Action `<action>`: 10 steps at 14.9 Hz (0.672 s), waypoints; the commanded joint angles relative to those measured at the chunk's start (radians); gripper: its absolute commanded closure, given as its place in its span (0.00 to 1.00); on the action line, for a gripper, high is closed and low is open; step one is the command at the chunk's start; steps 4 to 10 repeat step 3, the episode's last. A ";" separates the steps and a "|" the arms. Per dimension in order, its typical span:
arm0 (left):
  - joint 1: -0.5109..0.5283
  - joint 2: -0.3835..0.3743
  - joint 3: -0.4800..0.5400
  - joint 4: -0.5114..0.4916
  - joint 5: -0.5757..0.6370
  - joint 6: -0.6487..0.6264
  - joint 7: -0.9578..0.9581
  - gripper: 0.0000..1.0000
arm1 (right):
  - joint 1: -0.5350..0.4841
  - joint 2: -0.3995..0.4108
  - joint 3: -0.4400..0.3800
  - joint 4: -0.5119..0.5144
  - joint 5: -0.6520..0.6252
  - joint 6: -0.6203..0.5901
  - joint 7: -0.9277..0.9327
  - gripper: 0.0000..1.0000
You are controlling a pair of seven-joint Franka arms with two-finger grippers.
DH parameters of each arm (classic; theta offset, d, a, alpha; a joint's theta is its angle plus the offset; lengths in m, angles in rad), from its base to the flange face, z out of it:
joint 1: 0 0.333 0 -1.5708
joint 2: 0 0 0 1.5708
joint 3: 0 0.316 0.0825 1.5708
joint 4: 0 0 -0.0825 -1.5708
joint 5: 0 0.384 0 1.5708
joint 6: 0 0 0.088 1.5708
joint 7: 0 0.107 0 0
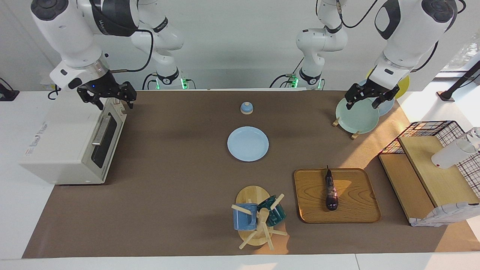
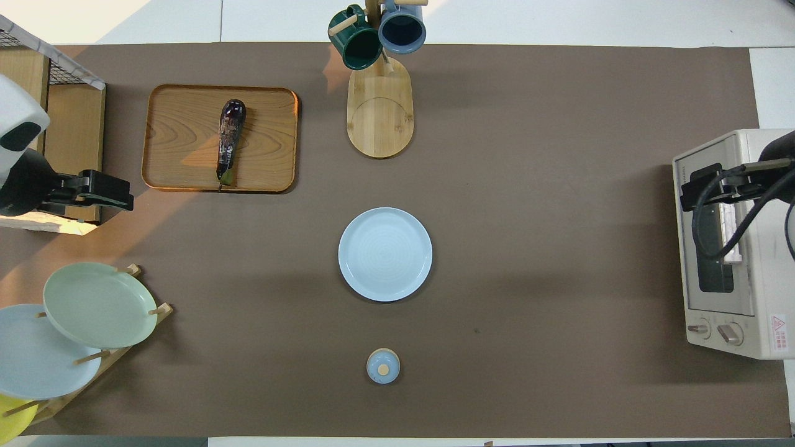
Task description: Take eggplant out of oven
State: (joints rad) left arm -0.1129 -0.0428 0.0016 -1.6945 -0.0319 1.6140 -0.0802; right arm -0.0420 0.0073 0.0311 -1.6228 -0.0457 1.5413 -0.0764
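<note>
Brown matting [image 1: 168, 195] covers the white table, with a pale wall at the robots' backs.

Nearest the robots, at six o'clock in the overhead view, sits a small blue lid [image 2: 383, 365] with a tan knob. At eight o'clock a wooden rack [image 2: 112, 354] holds a green plate [image 2: 99, 304], a blue plate [image 2: 37, 360] and a yellow one [image 2: 9, 416]. The left gripper [image 1: 371, 98] hangs just beyond this rack, its fingers spread apart and holding nothing.

At the centre lies a round light-blue plate [image 2: 385, 254], empty.

At three o'clock, at the right arm's end of the table, stands the cream oven [image 2: 726, 242], its dark glass door shut and its bar handle across the front. The right gripper [image 1: 108, 98] is over the oven's top edge; its fingers look parted, with nothing between them.

At nine o'clock, at the left arm's end, a black wire basket [image 1: 442, 129] with wooden boards [image 1: 438, 176] stands at the table edge.

Farther out, at eleven o'clock, a wooden tray [image 2: 186, 136] carries the eggplant [image 2: 228, 139], lying crosswise on the tray with its stem tip pointing toward the robots. It is well apart from the oven.

At twelve o'clock, farthest out, a wooden mug stand [image 2: 380, 112] holds a dark green mug [image 2: 355, 42] and a blue mug [image 2: 402, 28].
</note>
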 commanded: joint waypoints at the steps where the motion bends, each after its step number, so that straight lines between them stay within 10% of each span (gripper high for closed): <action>1: 0.001 0.001 0.005 0.009 -0.011 0.003 0.010 0.00 | -0.007 -0.007 0.001 -0.002 0.023 0.013 0.009 0.00; 10: -0.002 0.000 0.006 0.001 -0.011 0.006 0.011 0.00 | -0.007 -0.007 0.001 -0.002 0.023 0.013 0.007 0.00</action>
